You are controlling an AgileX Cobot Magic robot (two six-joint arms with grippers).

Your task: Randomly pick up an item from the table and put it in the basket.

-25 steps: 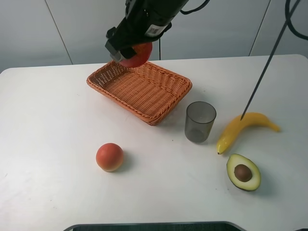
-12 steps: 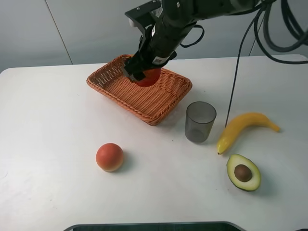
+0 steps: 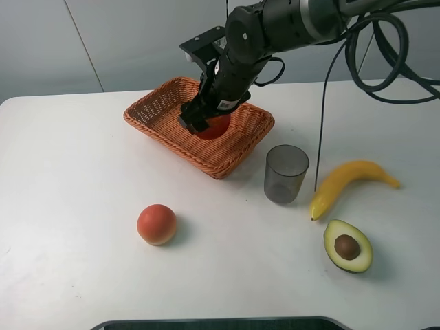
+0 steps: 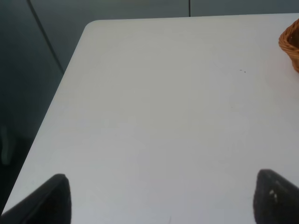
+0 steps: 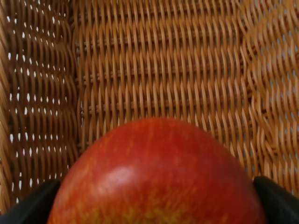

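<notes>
The red apple (image 3: 214,128) is held low inside the orange-brown wicker basket (image 3: 168,133) by my right gripper (image 3: 206,121), which is shut on it. In the right wrist view the apple (image 5: 156,177) fills the lower part, between the two dark fingertips (image 5: 28,205), with the basket's woven floor (image 5: 163,70) close behind it. I cannot tell whether the apple touches the floor. My left gripper (image 4: 161,198) is open and empty over bare white table (image 4: 163,116) near its left edge; the basket's corner (image 4: 290,44) shows at the side.
On the white table (image 3: 69,179) lie an orange-pink round fruit (image 3: 157,224), a grey translucent cup (image 3: 285,174) beside the basket, a yellow banana (image 3: 347,182) and a halved avocado (image 3: 347,245). The right arm's cables (image 3: 323,130) hang over the banana.
My right gripper has carried the apple from above the basket's far rim down into the basket, moving right and toward the front. The left arm has not visibly moved.
</notes>
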